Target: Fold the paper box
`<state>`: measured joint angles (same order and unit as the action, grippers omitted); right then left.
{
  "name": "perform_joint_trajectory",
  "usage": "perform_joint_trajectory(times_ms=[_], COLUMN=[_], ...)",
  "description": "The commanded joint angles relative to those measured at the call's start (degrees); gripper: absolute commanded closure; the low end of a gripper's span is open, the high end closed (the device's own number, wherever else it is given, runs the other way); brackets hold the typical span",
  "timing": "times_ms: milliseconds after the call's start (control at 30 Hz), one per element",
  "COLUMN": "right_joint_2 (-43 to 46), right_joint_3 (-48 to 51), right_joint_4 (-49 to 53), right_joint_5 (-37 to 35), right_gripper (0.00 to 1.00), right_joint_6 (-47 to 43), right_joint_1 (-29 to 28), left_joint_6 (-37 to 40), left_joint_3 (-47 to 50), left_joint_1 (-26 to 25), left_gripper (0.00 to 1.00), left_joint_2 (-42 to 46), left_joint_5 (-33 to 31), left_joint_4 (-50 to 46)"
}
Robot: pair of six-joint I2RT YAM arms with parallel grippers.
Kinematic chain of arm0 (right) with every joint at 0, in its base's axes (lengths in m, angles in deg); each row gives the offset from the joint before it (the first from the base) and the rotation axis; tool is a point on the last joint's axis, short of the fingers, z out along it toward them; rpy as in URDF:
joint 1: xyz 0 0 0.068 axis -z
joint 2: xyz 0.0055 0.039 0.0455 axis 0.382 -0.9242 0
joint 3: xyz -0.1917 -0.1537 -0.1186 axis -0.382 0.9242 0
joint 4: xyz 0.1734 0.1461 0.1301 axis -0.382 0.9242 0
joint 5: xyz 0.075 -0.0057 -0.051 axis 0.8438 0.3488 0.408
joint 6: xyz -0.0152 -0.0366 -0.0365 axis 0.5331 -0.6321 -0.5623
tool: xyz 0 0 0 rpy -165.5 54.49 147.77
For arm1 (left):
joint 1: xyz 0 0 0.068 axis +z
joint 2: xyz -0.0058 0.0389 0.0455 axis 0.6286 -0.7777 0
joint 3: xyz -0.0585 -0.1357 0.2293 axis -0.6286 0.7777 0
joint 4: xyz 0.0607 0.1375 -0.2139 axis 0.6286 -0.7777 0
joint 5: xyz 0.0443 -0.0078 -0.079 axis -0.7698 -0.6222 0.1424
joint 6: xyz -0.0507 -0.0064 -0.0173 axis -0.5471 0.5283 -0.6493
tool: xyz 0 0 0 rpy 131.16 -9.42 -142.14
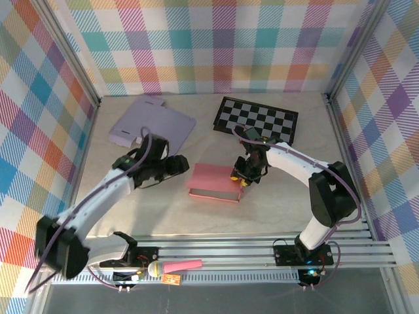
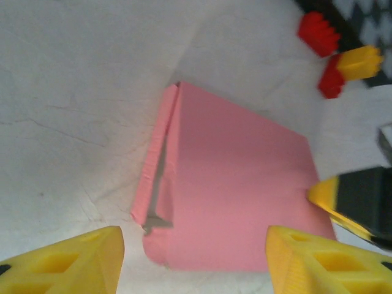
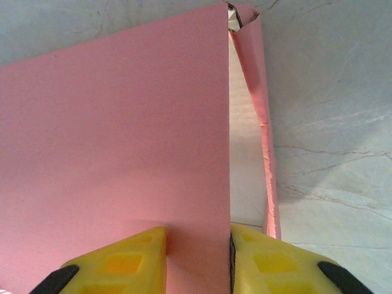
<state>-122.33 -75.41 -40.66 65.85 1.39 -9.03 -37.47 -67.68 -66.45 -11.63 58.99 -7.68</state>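
Note:
The pink paper box [image 1: 215, 182] lies flat in the middle of the table. In the left wrist view the paper box [image 2: 239, 184] has a narrow flap folded along its left edge. My left gripper [image 1: 182, 167] sits at the box's left side; its jaws [image 2: 194, 240] stand open, well above the table. My right gripper [image 1: 241, 178] is at the box's right end. In the right wrist view the right gripper [image 3: 197, 237] is partly open at the edge of a raised pink panel [image 3: 122, 135], and a thin side wall [image 3: 264, 135] stands beside it.
A black-and-white checkered mat [image 1: 256, 120] lies at the back right and a lavender sheet [image 1: 152, 122] at the back left. A pink-tipped object [image 1: 177, 266] rests on the near rail. Plaid walls enclose the table on three sides.

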Motion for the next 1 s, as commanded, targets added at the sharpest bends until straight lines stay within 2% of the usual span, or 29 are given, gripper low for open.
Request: perform_joint_trajectory(times_ms=[0,100,267,533,667,833,967], right_joint_2=[-1.62,-2.69,-4.13,-5.6,-5.71,-4.72,-4.3], right_joint_3=[-1.24,-2.15,-3.82,-5.62,-5.76,-3.94,-2.98], right_joint_4=[3.66,4.6,6.26,8.45,9.63,9.6,8.59], right_joint_5=[-2.15,-3.01,-4.02,-4.55,-5.31,-5.35,-4.37], right_gripper=[0.7,0.7,0.69,0.68,0.64,0.53,0.51], right_joint_6=[-3.32,-4.88,-6.47,-8.12,-9.64,-11.16,-12.36], right_joint_1=[-0.33,-0.31,-0.33,-0.33,-0.18,1.07,1.77], left_joint_6=[6.41,8.91,11.51,12.72,12.97,13.44,13.04], left_joint_3=[-3.89,-5.34,-6.29,-4.45,-3.73,-2.71,-1.73], left_joint_1=[0.55,0.62,0.7,0.67,0.65,0.72,0.69], left_gripper=[0.38,0.37,0.38,0.48,0.52,0.58,0.61], left_joint_2=[-7.35,-12.89,-18.7,-23.23,-23.49,-24.02,-24.09], left_joint_5=[4.72,7.2,7.24,7.88,7.87,7.95,8.5], left_joint_4=[-4.21,-1.75,-1.0,2.48,4.3,4.81,5.85])
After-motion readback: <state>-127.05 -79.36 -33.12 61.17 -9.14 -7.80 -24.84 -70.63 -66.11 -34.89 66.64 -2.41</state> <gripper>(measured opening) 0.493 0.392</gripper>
